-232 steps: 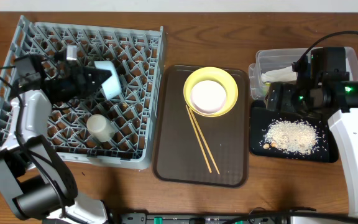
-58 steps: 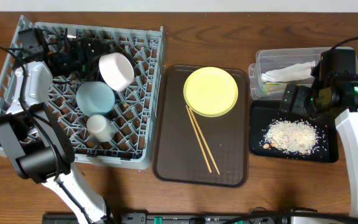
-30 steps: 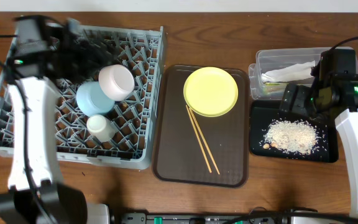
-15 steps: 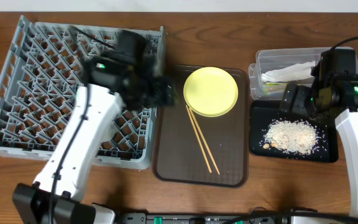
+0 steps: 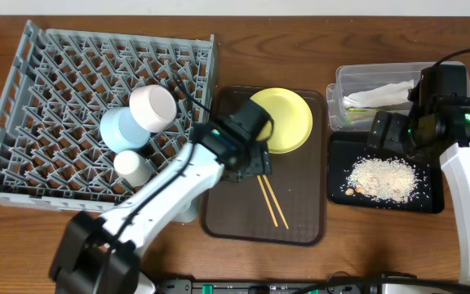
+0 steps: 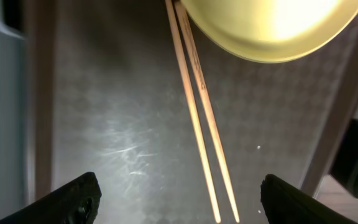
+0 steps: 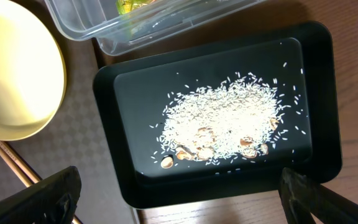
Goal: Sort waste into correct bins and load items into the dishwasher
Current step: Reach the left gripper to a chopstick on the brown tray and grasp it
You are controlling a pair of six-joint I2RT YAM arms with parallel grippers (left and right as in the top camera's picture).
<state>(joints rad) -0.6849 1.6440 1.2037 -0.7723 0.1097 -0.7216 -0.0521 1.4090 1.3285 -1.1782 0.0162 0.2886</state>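
Thin wooden chopsticks lie on the brown tray just below the yellow plate. My left gripper hovers open above them, one finger on each side, holding nothing. In the grey dishwasher rack sit the blue bowl, white bowl and cream cup. My right gripper hangs open and empty over the black tray of rice scraps. The clear tub holds a napkin and green wrapper.
The brown serving tray lies between the rack and the bins. My left arm reaches in from the lower left across the rack's near right corner. The right arm stands along the table's right edge.
My left arm has swung from the rack rightward to over the brown tray, above the chopsticks. The right arm has moved slightly to the right.
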